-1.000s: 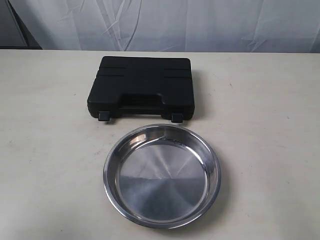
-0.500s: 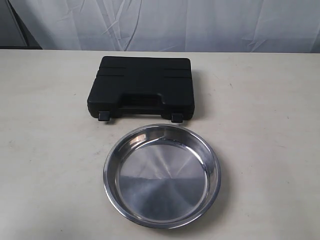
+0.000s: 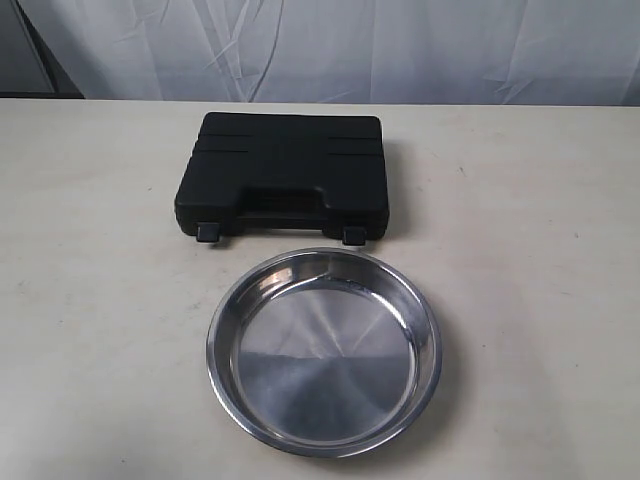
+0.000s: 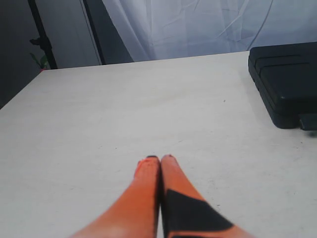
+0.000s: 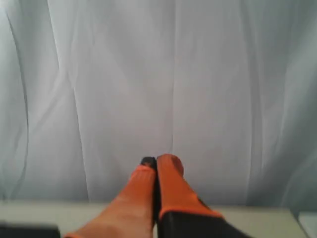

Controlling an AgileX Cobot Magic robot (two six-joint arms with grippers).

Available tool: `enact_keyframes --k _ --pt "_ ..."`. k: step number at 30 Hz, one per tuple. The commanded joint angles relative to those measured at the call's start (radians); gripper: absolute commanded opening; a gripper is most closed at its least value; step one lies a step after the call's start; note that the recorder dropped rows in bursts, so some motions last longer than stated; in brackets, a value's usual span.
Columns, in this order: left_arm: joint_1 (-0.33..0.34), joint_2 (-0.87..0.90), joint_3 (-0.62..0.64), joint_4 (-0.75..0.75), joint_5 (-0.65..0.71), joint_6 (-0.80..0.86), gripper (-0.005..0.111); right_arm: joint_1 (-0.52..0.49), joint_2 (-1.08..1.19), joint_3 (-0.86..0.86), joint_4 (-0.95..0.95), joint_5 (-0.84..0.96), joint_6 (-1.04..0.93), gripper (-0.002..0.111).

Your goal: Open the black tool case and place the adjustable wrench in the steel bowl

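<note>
- Black tool case [image 3: 285,175]: lies flat on the tabletop [image 3: 520,250], upper centre of the exterior view. The lid is down, and both latches, [image 3: 207,232] and [image 3: 353,236], sit on the edge facing the bowl.
- Steel bowl [image 3: 325,350]: lower centre of the exterior view, just below the case and apart from it. Nothing is in it.
- Adjustable wrench: not visible in any view. Judged to be inside the closed case.
- Left hand [image 4: 160,158]: its orange fingers are pressed together with nothing between them. It hovers over bare tabletop, well apart from the case corner seen in its own camera.
- Right hand [image 5: 157,161]: fingers likewise together and empty, aimed at the white curtain [image 5: 99,74] rather than at the work. A dark strip at the edge of its view may be the case; this cannot be confirmed.
- Neither hand appears in the exterior view.
- Change over the last second: the right hand has risen and turned. Case, latches and bowl sit exactly where they did in both earlier exterior pictures.
- Meaning for the task: judged not yet begun. The first step outstanding is to bring a hand to the latches. With the bowl so close to the latch edge, clearance there deserves care.
</note>
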Motion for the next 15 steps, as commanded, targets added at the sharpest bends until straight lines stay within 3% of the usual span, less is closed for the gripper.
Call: enact_keyframes --k 1,5,10,15 --pt "-0.007 -0.004 -0.002 0.0 -0.007 -0.006 0.0 0.12 0.389 -0.332 0.012 0.619 -0.187 -0.001" --pt "-0.007 -0.004 -0.002 0.0 -0.007 -0.006 0.0 0.215 0.706 -0.583 0.144 0.863 -0.368 -0.001" --pt "-0.007 -0.004 -0.002 0.0 -0.007 -0.006 0.0 0.353 0.973 -0.767 0.326 0.86 -0.62 -0.001" --pt "-0.007 -0.004 -0.002 0.0 -0.007 -0.006 0.0 0.459 1.16 -0.9 0.323 0.859 -0.626 -0.001"
